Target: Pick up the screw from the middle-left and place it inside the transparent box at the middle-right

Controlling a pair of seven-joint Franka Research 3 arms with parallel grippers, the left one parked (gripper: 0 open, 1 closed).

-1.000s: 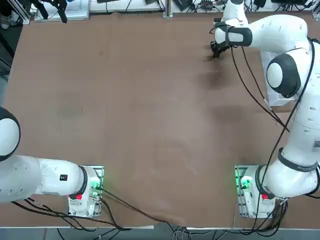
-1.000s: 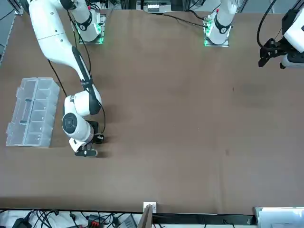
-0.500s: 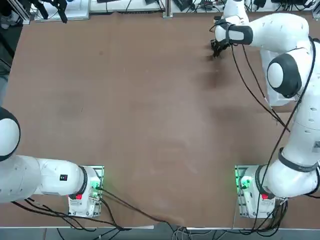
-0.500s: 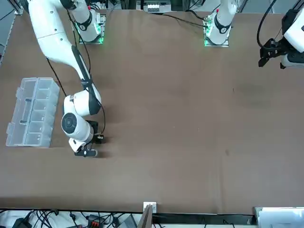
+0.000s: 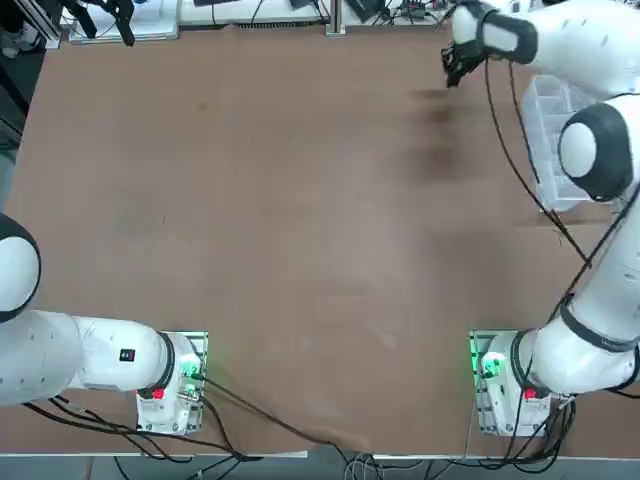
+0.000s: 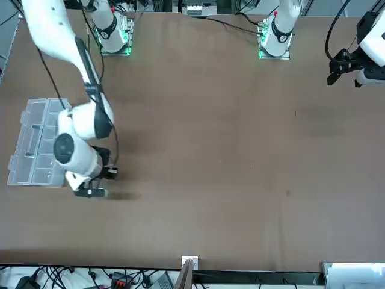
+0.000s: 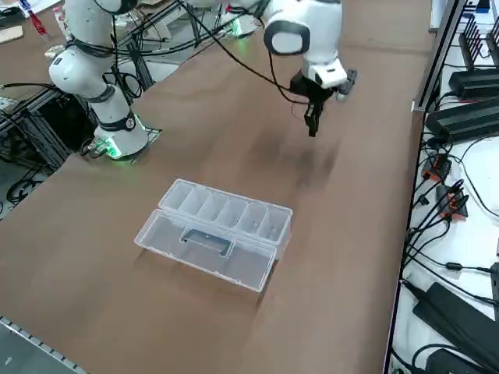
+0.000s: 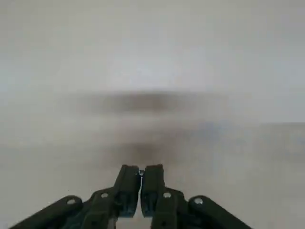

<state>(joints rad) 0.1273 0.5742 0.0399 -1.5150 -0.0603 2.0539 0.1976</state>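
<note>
My right gripper point(image 5: 452, 78) hangs above the table near its far edge, shut. In the right wrist view the fingertips point(image 8: 141, 171) stand almost together, with a tiny pale sliver pinched between them, which I take for the screw. The transparent box point(image 5: 552, 120) lies on the table's right side with its lid folded open and flat beside the row of compartments point(image 7: 226, 212). The gripper point(image 7: 312, 128) is beside the box's far end and apart from it, not over any compartment. From the front view the gripper point(image 6: 107, 173) is just right of the box point(image 6: 36, 141).
The table's far edge point(image 5: 330, 32) runs close behind the gripper, with cables and power strips point(image 7: 460, 117) beyond it. The arm's own black cable point(image 5: 510, 160) hangs over the table left of the box. Bare brown tabletop point(image 5: 300, 220) fills the middle.
The right gripper has moved right and toward the far edge, closer to the box, staying shut. The forearm has swung in over the box, so less of the box shows from the front.
</note>
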